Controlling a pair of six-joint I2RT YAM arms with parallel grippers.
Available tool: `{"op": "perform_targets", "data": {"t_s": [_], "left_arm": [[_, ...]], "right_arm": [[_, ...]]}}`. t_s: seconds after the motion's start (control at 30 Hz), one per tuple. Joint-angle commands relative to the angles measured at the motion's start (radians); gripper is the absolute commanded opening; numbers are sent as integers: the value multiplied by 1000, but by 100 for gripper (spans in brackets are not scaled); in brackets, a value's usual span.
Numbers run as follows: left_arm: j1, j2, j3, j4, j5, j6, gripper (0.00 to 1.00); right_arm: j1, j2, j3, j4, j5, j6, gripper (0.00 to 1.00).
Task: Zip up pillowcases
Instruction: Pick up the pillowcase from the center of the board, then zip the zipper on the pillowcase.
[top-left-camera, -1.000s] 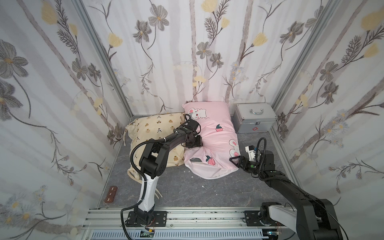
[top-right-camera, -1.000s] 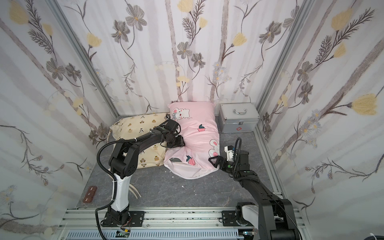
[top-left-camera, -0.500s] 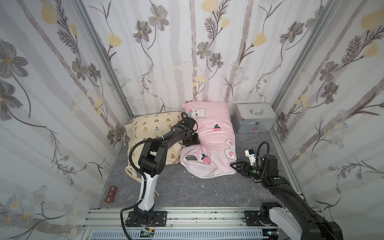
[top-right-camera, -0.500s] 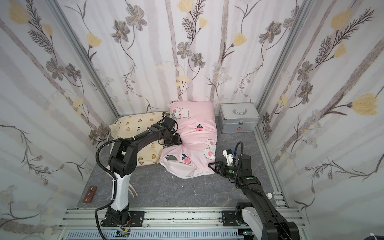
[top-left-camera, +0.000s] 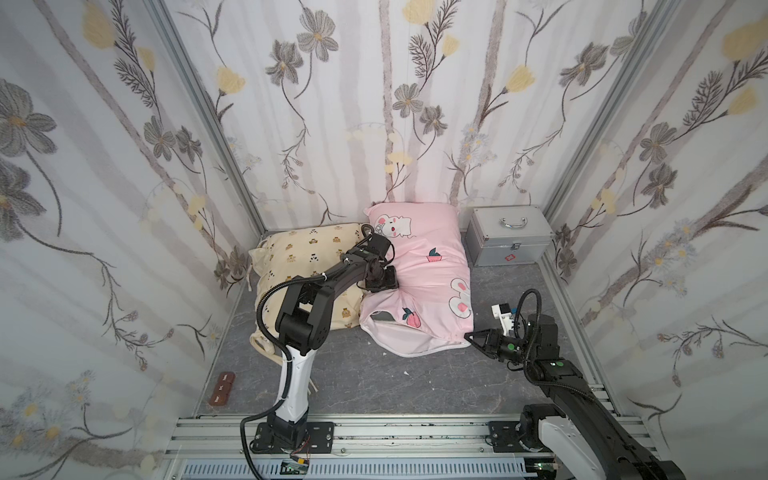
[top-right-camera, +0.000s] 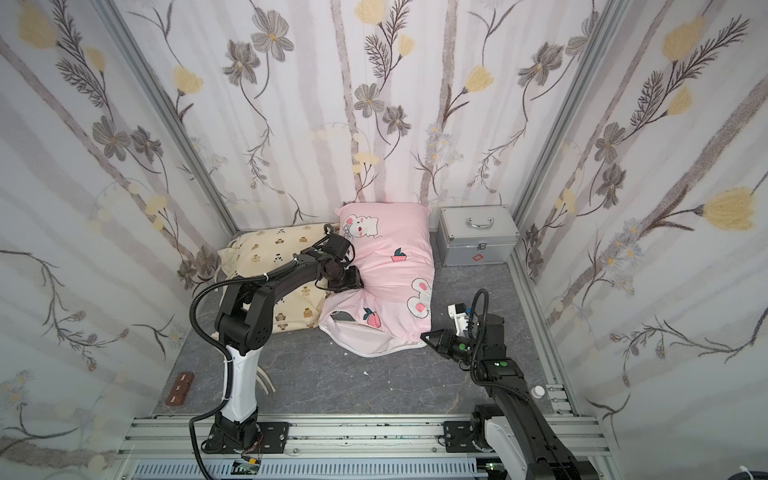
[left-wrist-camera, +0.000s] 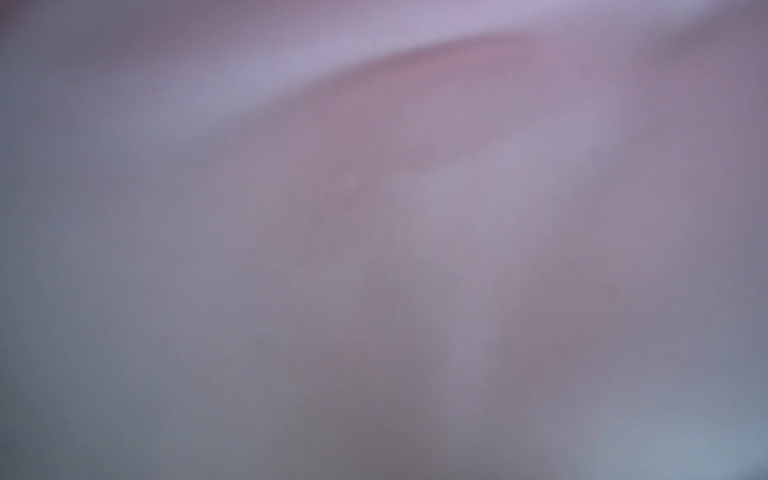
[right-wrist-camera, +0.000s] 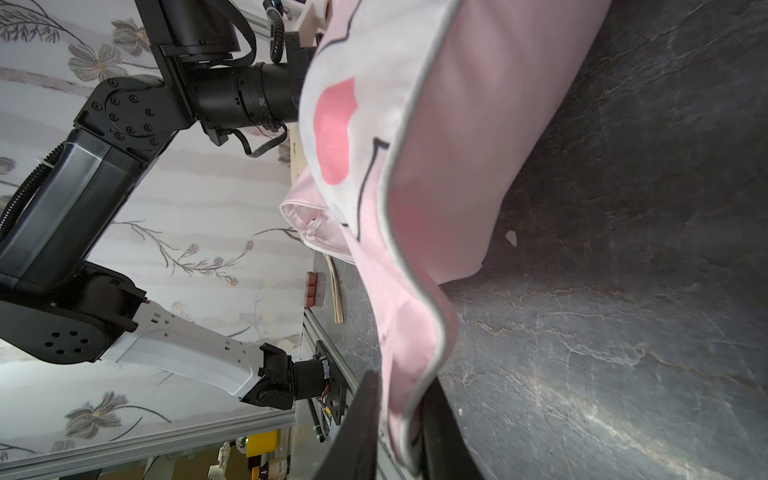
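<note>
Pink glossy pillowcase (top-left-camera: 432, 249) lies creased, its near end seemingly gaping open.

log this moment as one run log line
left gripper: on pink pillowcase, jaws hidden | right gripper: shut on its near corner | near end: open

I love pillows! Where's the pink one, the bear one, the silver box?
pink pillowcase (top-left-camera: 424, 282), in a top view, its middle
bear pillowcase (top-left-camera: 299, 257), in a top view, its top
silver case (top-left-camera: 488, 226), in a top view, its lid
</note>
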Motion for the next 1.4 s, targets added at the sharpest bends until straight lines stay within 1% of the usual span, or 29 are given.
{"op": "perform_targets", "data": {"t_s": [0.0, 0.03, 0.07, 0.1, 0.2, 0.3, 0.33, 0.43, 0.53, 0.57, 0.6, 0.67, 0.73, 0.87, 0.93, 1.07, 1.17, 1.27, 1.37], "left_arm": [[20, -9, -8, 82, -173, -49, 53], [18, -19, -11, 85, -171, -50, 54], [18, -34, -18, 88, -171, -52, 56], [18, -56, -25, 90, -176, -51, 60], [22, -135, -29, 77, -181, -43, 80], [22, -224, 11, 5, -193, -6, 97], [23, -255, 30, -24, -195, 8, 100], [14, -346, 74, -128, -186, 45, 100], [-29, -470, 31, -183, -155, 36, 100], [-61, -514, -16, -157, -130, 8, 99], [-91, -557, -76, -103, -77, -32, 97], [-161, -639, -267, 142, 115, -214, 87], [-230, -661, -403, 364, 240, -384, 79], [-343, -668, -545, 656, 265, -593, 61], [-379, -670, -587, 768, 267, -665, 55], [-437, -638, -635, 882, 276, -748, 49], [-451, -616, -646, 838, 263, -719, 47], [-451, -593, -648, 850, 266, -720, 44], [-455, -575, -649, 854, 268, -719, 44]], "right_arm": [[0, -3, 4, 36, 2, 23, 3], [0, -8, 5, 38, 1, 30, 0], [0, -13, 6, 40, 3, 38, 0], [1, -21, 5, 41, 7, 48, 0], [4, -29, 2, 60, 13, 87, 0], [22, -24, 0, 90, 22, 137, 0], [34, -24, 0, 101, 28, 155, 0], [73, -35, 8, 132, 37, 210, 0], [87, -61, 3, 170, 17, 270, 0], [87, -65, 2, 183, 2, 289, 0], [87, -67, 2, 194, -14, 303, 0], [87, -75, -3, 245, -48, 350, 0], [83, -85, -3, 277, -73, 385, 0], [80, -92, -11, 382, -97, 472, 0], [80, -92, -15, 413, -90, 491, 0], [80, -67, -35, 496, -85, 533, 0], [74, -47, -62, 633, -102, 611, 0], [58, -21, -84, 771, -129, 692, 0], [48, -17, -89, 807, -138, 714, 0]]}}
